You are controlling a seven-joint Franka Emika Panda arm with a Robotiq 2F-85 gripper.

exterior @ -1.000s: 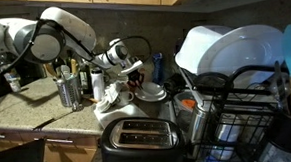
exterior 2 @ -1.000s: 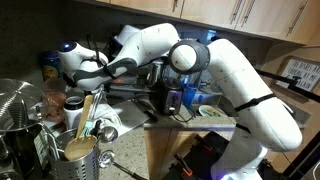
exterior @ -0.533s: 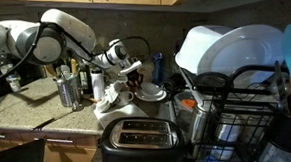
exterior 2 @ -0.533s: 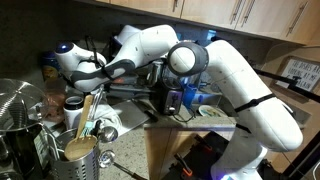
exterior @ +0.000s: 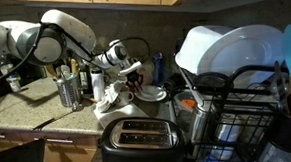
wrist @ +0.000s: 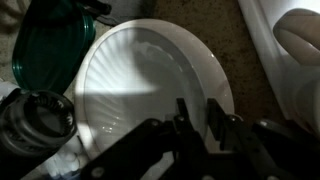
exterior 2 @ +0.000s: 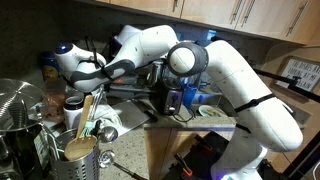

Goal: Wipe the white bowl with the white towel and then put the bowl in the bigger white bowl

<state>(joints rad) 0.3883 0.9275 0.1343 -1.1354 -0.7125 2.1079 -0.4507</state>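
White bowl (wrist: 150, 80), gripper (wrist: 200, 118) at its rim: probably the placing step.
Location: counter behind the toaster (exterior: 139, 139), green lid (wrist: 50, 45) just beside. Jaws narrow, astride the near rim; whether they pinch it cannot be told. Next move likely calls for spreading the jaws, then lifting straight clear. Against earlier frames: arm and bowl slightly lower in both exterior views.

The arm (exterior 2: 225, 85) is glossy white, built of fat rounded segments with grey joint rings. A thin black cable (exterior: 133, 39) loops near the wrist, and the gripper (wrist: 199, 115) is black.
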